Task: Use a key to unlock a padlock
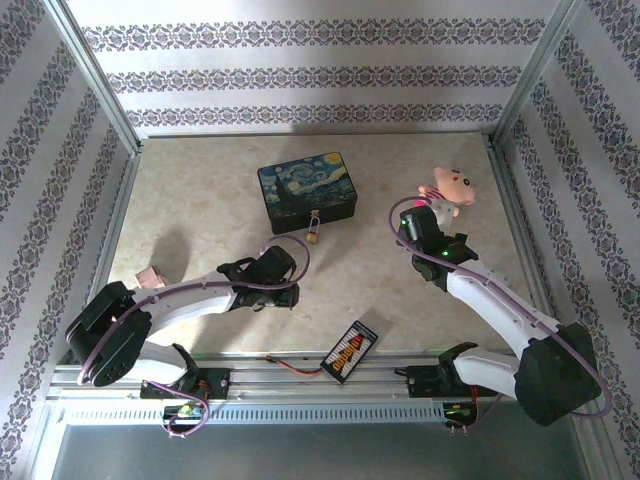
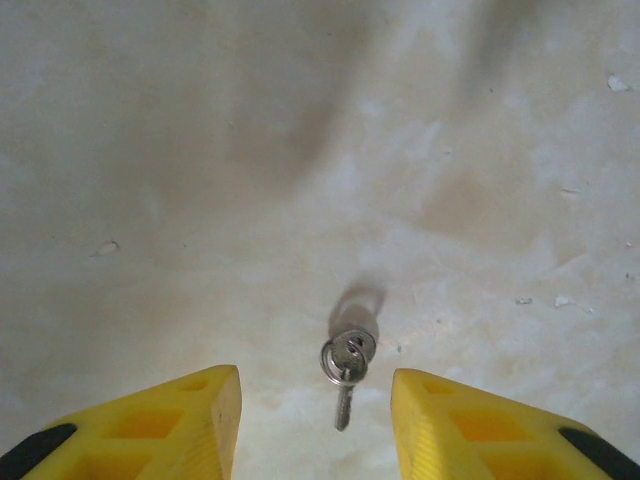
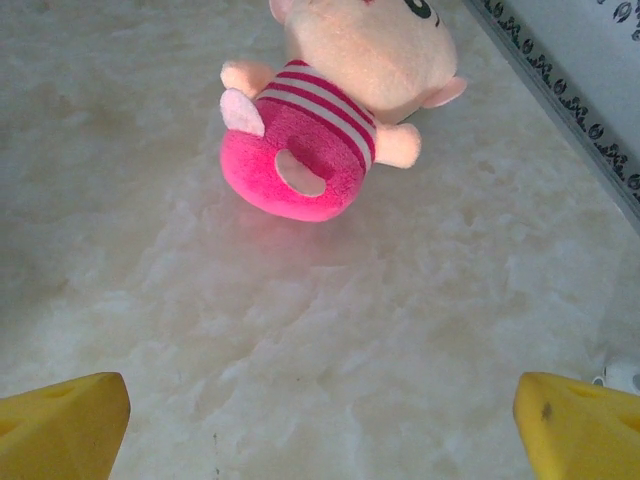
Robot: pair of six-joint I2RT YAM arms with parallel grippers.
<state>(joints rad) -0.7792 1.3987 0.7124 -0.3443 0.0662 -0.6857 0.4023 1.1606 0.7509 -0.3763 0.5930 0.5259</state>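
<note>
The key (image 2: pixel 346 372) lies between the open left fingers (image 2: pixel 200 430), touching neither, blade toward the wrist; the right fingers (image 3: pixel 60 425) gape empty, well away.

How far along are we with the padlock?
Done: nothing yet; the key lies on the table. In hand: the left gripper straddles it, jaws apart. Left: grasp it, carry it to the padlock by the box, turn. The right gripper hangs open near the plush toy.

- Key (image 2: pixel 345 370) on bare tabletop (image 2: pixel 200 150), clear all round.
- Padlock (image 1: pixel 314 232) against box (image 1: pixel 305 185); far side blocked.
- Plush toy (image 3: pixel 335 110) blocks ahead of right gripper (image 3: pixel 320 420).
</note>
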